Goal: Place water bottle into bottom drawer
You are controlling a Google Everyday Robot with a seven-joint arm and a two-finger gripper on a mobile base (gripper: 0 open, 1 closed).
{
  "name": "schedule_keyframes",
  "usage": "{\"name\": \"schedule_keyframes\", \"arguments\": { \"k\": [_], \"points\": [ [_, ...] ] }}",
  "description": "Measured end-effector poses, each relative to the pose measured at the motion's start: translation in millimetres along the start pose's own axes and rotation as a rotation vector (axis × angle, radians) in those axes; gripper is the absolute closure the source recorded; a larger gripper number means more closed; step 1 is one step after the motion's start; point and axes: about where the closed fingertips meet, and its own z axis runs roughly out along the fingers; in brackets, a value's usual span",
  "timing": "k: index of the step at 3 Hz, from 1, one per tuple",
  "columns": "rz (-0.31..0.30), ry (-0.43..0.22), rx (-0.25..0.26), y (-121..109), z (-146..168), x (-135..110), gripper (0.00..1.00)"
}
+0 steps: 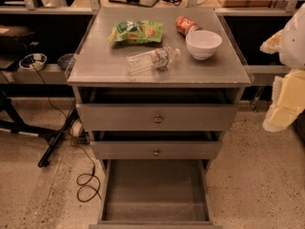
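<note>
The water bottle (152, 59) lies on its side on the grey cabinet top (105, 68), cap pointing right toward a white bowl (203, 44). The bottom drawer (156, 190) is pulled fully open below, its flat grey floor bare. My gripper (285, 104) hangs at the right edge of the view, pale and blurred, to the right of the cabinet and well apart from the bottle. It holds nothing that I can see.
A green snack bag (136, 31) and a red can (185, 25) lie at the back of the top. Two shallower drawers with round knobs (157, 119) stand slightly open. Cables (88, 180) and a black stand leg (57, 140) lie on the floor to the left.
</note>
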Motion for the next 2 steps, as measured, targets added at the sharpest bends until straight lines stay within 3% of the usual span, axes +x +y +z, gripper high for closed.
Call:
{"name": "schedule_keyframes", "arguments": {
  "k": [1, 2],
  "points": [
    [0.0, 0.0, 0.0, 0.0, 0.0, 0.0, 0.0],
    [-0.046, -0.029, 0.005, -1.9, -4.1, -1.9, 0.0]
  ]
}}
